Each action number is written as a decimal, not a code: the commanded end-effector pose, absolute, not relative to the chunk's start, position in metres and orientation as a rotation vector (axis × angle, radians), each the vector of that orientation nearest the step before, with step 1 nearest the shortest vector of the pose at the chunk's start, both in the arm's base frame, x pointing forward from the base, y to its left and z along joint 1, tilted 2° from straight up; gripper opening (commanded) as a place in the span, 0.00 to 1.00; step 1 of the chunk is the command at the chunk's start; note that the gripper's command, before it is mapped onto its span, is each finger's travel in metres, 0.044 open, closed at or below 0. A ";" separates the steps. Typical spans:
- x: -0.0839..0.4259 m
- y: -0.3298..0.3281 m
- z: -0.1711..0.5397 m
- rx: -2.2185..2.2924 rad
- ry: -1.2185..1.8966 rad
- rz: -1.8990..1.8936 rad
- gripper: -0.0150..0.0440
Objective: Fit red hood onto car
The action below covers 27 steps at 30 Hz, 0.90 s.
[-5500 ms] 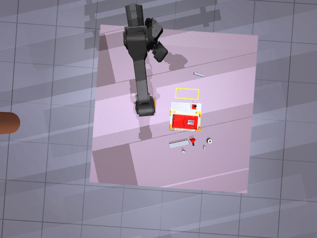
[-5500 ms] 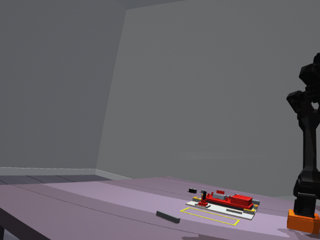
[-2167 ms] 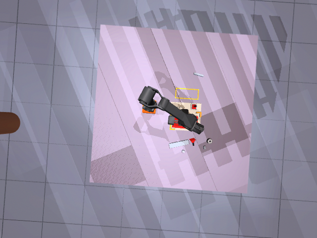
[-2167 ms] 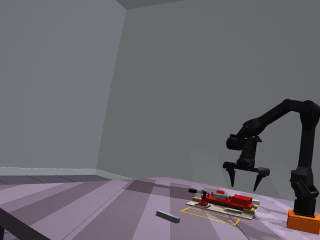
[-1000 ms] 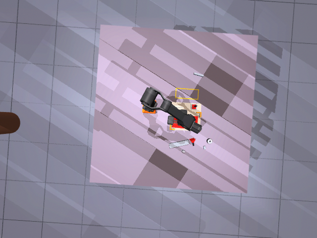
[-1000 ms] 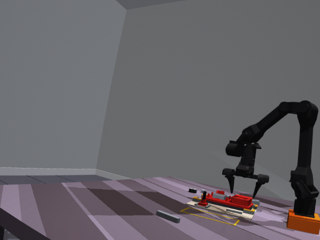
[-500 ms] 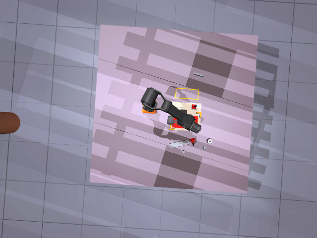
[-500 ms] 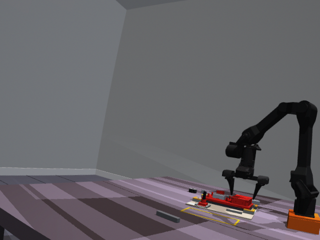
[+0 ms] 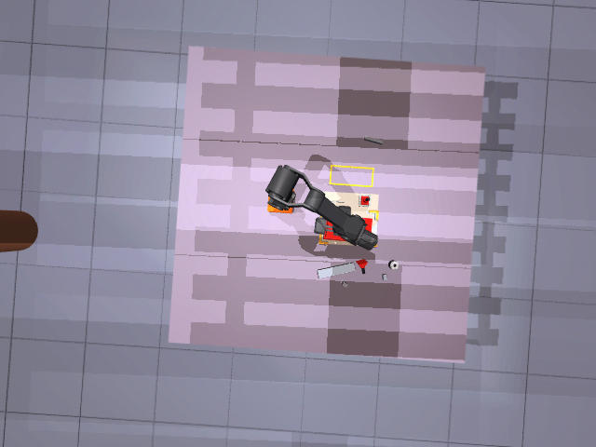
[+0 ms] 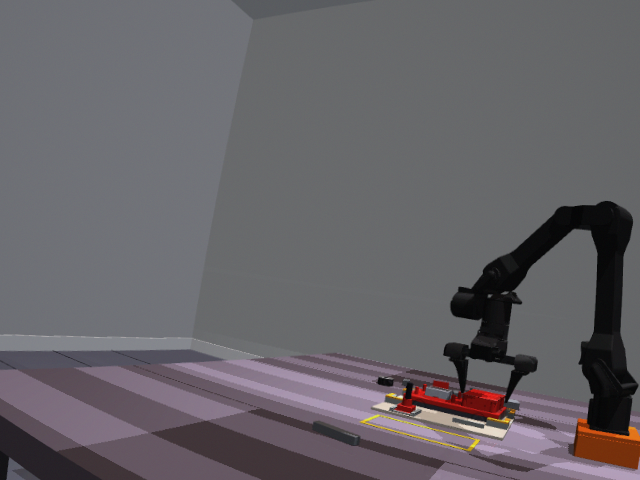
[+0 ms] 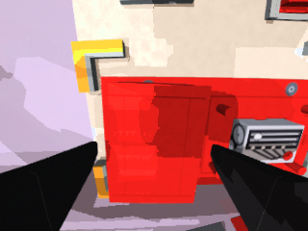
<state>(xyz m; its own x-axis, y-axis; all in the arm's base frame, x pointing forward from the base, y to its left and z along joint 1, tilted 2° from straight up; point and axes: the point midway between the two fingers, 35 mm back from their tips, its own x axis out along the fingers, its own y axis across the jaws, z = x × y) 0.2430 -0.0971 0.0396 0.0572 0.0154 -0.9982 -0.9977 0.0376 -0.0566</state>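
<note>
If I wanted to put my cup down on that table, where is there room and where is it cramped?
The wide striped stretch left of the grey bar looks free. It is cramped around the red hood, where the open gripper straddles it, and between the yellow outline and the orange arm base.

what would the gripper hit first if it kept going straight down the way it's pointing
Most likely the red hood. The open gripper points straight down with the hood's flat roof between its two fingers, which straddle its sides. The fingertips might reach the car's deck or the table beside it first; depth is hard to judge.
</note>
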 end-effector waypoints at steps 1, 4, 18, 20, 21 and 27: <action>0.243 -0.096 0.035 -1.189 1.172 1.153 1.00; 0.243 -0.096 0.034 -1.189 1.172 1.153 1.00; 0.243 -0.097 0.032 -1.197 1.172 1.149 0.87; 0.243 -0.097 0.032 -1.197 1.172 1.149 0.84; 0.243 -0.097 0.032 -1.197 1.172 1.149 0.83; 0.243 -0.097 0.032 -1.197 1.172 1.149 0.76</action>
<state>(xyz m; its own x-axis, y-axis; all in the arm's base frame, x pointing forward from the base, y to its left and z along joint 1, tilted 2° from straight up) 0.2428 -0.0967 0.0320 0.0554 0.0160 -0.9983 -0.9978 0.0366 -0.0548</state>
